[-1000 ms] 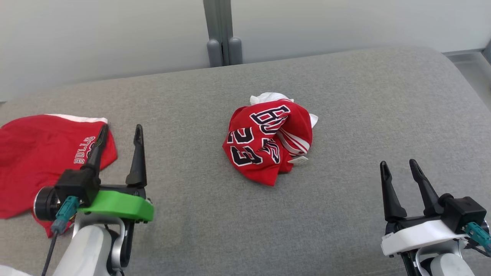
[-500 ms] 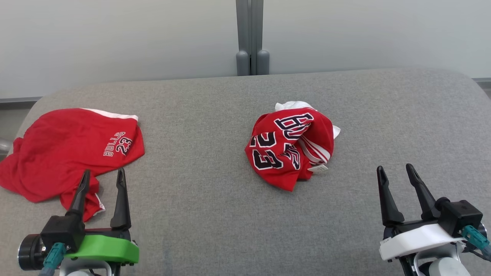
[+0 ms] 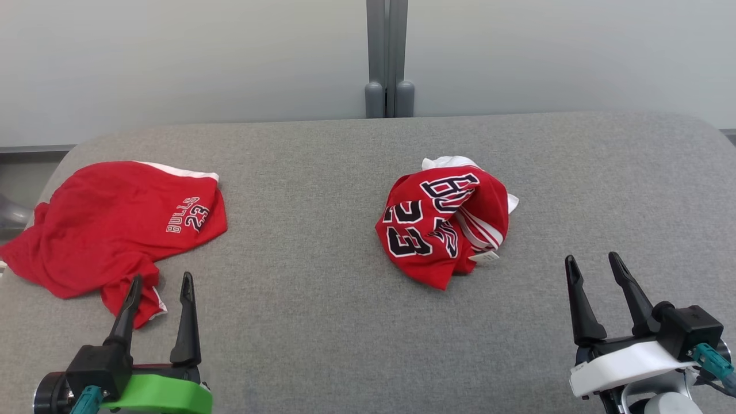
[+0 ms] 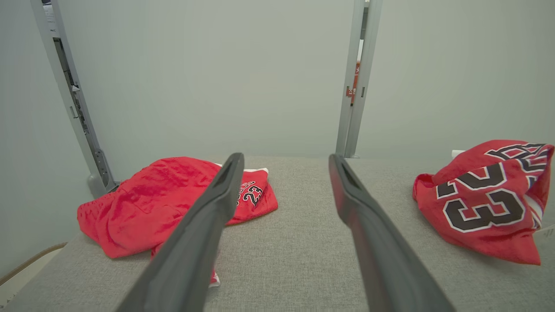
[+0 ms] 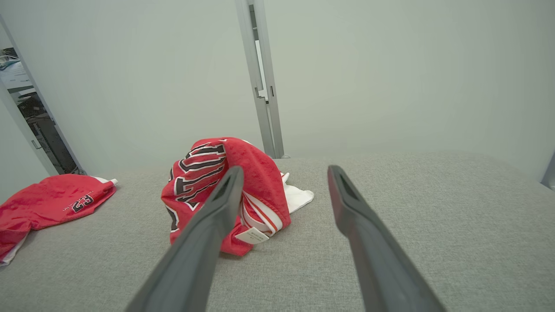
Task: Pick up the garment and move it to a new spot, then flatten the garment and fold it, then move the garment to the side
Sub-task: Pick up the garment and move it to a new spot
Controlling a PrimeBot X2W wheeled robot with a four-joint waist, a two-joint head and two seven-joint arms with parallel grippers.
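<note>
Red jersey (image 3: 445, 224): crumpled, pickup pending.
Left end effector (image 3: 161, 277), right end effector (image 3: 591, 257): spread wide, empty.
Next: reach, pinch jersey.

You see a jersey (image 3: 445, 230) of red cloth with a slight sheen, its tag (image 3: 485, 257) seemingly paper, shorts (image 3: 109, 230) of like fabric, and beneath both a matt, coarse-woven grey cushion (image 3: 322, 333).
</note>
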